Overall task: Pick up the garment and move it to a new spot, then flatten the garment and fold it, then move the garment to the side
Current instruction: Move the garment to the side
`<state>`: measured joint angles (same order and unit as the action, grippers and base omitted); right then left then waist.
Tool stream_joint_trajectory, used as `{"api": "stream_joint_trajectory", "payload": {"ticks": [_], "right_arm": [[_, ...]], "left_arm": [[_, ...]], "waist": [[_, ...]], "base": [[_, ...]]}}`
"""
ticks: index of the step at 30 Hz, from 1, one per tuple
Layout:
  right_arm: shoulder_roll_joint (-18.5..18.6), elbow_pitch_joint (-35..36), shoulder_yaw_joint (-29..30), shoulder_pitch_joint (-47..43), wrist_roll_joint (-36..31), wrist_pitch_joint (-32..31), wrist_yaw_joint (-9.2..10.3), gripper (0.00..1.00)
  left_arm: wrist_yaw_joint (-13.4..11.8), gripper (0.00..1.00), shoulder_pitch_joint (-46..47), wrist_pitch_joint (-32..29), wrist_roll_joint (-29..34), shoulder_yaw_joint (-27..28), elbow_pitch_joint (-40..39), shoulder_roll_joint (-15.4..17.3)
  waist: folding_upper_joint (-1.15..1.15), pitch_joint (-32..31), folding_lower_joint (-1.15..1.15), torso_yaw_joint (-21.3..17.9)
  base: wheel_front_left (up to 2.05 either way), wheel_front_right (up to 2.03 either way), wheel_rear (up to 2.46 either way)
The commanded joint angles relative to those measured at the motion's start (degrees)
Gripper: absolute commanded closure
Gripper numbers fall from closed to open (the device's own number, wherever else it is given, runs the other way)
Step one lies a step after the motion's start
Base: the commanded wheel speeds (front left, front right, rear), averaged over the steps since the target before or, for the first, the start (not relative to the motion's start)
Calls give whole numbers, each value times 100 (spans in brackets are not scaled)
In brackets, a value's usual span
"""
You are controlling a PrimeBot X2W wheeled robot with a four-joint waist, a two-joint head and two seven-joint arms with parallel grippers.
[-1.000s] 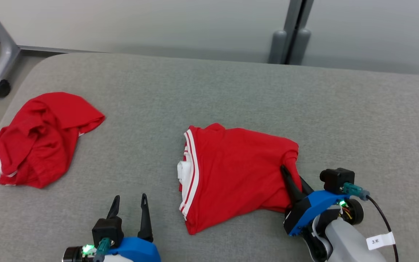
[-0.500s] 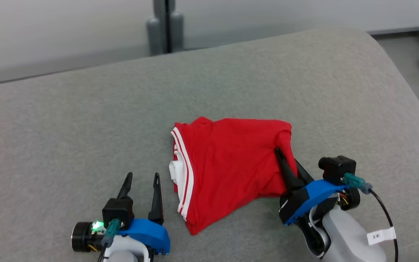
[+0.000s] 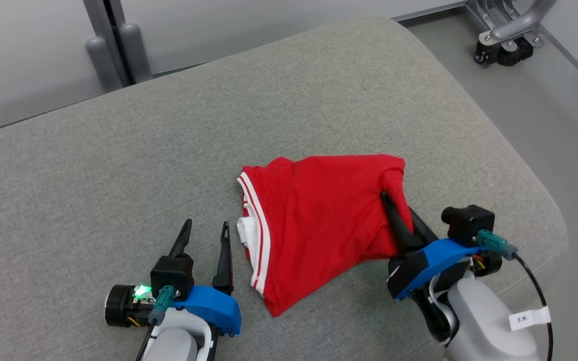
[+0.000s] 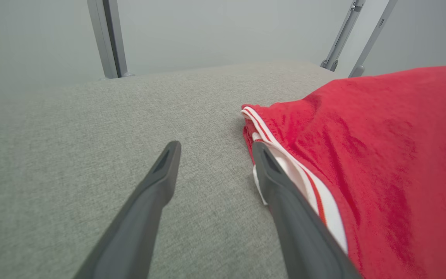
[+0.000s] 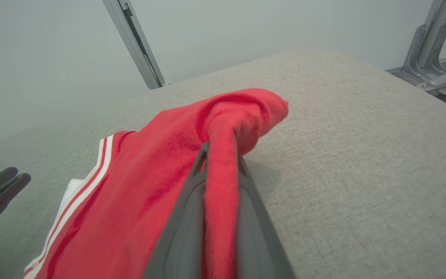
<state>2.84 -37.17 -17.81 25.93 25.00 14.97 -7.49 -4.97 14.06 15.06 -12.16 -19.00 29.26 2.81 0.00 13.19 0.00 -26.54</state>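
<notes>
While the right gripper is clamping the red garment on the grey cushion in head view, the left gripper is sitting spread beside its striped hem. Left wrist: same. Right wrist: fold pinched deep; best lifting clear before dragging.

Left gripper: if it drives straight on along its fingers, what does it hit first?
Probably just bare grey cushion. The left gripper is open, and the red garment lies close beside one finger, so its striped hem might get brushed; depth is unclear.
</notes>
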Motion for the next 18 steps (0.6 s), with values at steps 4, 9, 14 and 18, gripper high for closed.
{"api": "stream_joint_trajectory", "payload": {"ticks": [4,9,14,18], "right_arm": [[203,-241,410,455,-536,32,0,100],[767,-832,905,1076,-1159,31,0,100],[1559,-1613,1583,1679,-1998,31,0,100],[2074,-2120,2379,2052,-2609,31,0,100]], "left_arm": [[30,0,182,16,50,-47,57,16],[66,0,296,16,166,-55,127,15],[85,0,373,16,216,-43,134,11],[83,0,410,15,246,-27,126,11]], "waist": [[0,187,0,233],[0,423,0,725],[0,642,0,1263],[0,799,0,1622]], "base": [[0,0,0],[0,0,0],[0,0,0],[0,0,0]]}}
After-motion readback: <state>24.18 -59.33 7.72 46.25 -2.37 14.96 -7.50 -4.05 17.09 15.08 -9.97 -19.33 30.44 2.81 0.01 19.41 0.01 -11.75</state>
